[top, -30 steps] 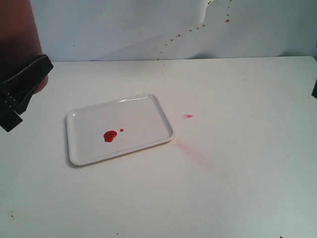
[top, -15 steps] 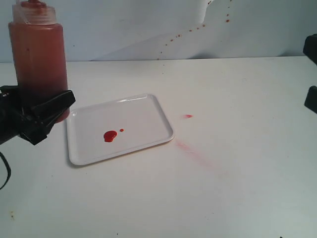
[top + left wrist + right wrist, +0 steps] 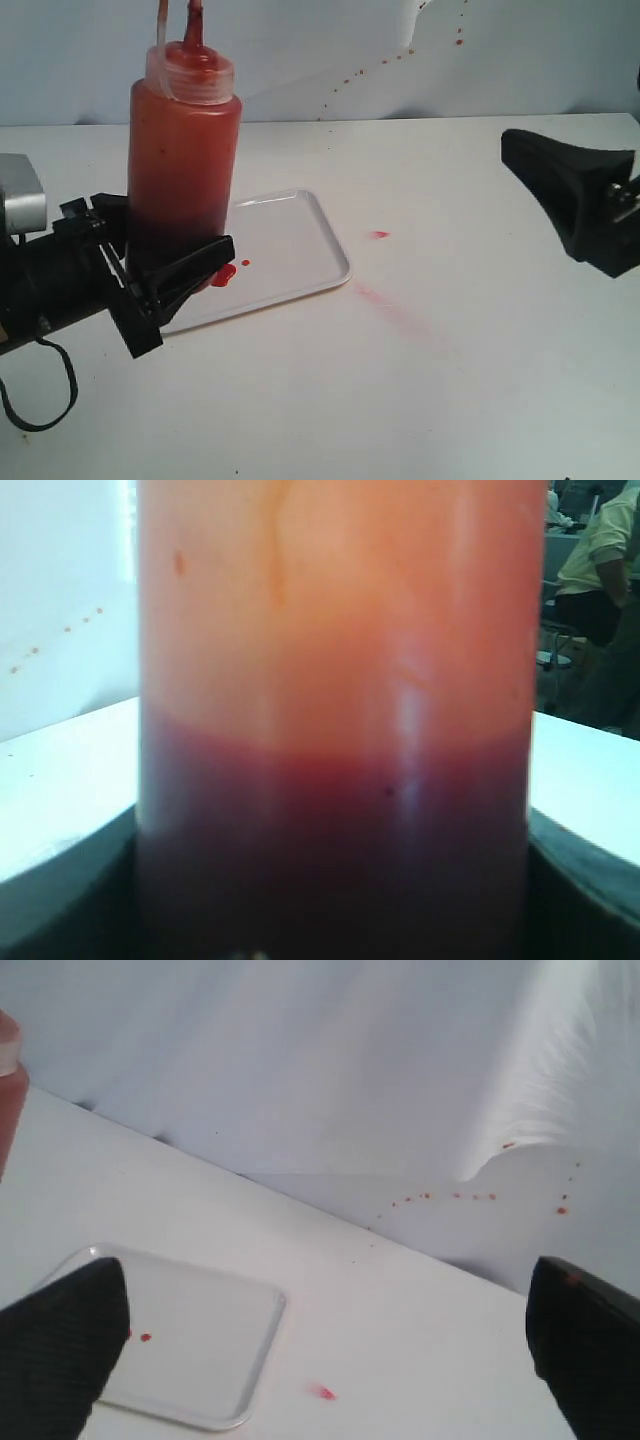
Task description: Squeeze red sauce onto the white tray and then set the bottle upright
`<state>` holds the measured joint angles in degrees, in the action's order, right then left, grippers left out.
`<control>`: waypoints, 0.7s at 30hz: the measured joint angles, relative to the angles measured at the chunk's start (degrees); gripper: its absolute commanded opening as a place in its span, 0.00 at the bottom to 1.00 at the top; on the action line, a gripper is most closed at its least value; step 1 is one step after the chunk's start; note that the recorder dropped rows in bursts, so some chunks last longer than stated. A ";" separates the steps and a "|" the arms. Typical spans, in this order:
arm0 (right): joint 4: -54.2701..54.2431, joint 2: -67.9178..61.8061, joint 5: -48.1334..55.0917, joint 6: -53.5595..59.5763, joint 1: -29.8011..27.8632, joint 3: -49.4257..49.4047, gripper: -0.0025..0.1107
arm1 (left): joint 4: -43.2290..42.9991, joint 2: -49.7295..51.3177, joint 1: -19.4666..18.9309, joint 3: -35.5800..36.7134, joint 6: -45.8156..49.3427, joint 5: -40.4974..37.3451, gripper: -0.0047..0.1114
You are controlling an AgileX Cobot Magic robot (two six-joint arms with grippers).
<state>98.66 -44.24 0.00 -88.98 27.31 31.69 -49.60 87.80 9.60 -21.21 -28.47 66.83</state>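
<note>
The bottle [image 3: 185, 170] is upright, orange-red with darker sauce low inside, its red nozzle and cap strap pointing up. My left gripper [image 3: 150, 250] is shut on its lower body, holding it in front of the white tray's [image 3: 290, 245] left part. In the left wrist view the bottle [image 3: 335, 730] fills the frame between dark fingers [image 3: 590, 880]. The red sauce [image 3: 226, 273] lies on the tray, partly hidden by a finger, with a tiny droplet [image 3: 245, 263] beside it. My right gripper [image 3: 600, 215] hangs open at the right, apart from everything; its wrist view shows the tray [image 3: 210, 1360] between wide-spread fingers [image 3: 60, 1345].
A small red speck [image 3: 379, 234] and a faint pink smear [image 3: 395, 310] stain the white table right of the tray. The pale backdrop [image 3: 400, 55] behind carries red splatter dots. A cable loop [image 3: 40, 400] hangs below the left arm.
My left gripper has carried the upright bottle rightward, from the left edge to over the tray's left part. The right gripper has come in from the right edge.
</note>
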 measured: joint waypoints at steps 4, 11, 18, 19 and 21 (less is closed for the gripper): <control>-6.18 -3.93 -4.18 0.00 0.00 0.00 0.95 | 0.14 0.00 2.36 0.00 0.00 0.00 0.04; -29.34 -14.54 -20.87 16.38 0.00 0.00 0.95 | 0.75 0.00 4.32 0.00 0.52 0.00 0.04; -46.08 -28.26 -41.83 33.27 0.00 -0.13 0.95 | 0.75 0.00 4.32 0.00 1.10 0.00 0.04; -47.54 -29.97 -44.80 35.10 0.00 -0.13 0.95 | 0.75 0.00 4.32 0.00 1.24 0.00 0.04; -50.00 -32.91 -48.70 38.72 0.00 -0.13 0.95 | 0.80 0.00 4.32 0.00 1.24 0.00 0.04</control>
<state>48.66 -77.15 -48.70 -50.26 27.31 31.56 -48.81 87.80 13.93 -21.21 -27.24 66.83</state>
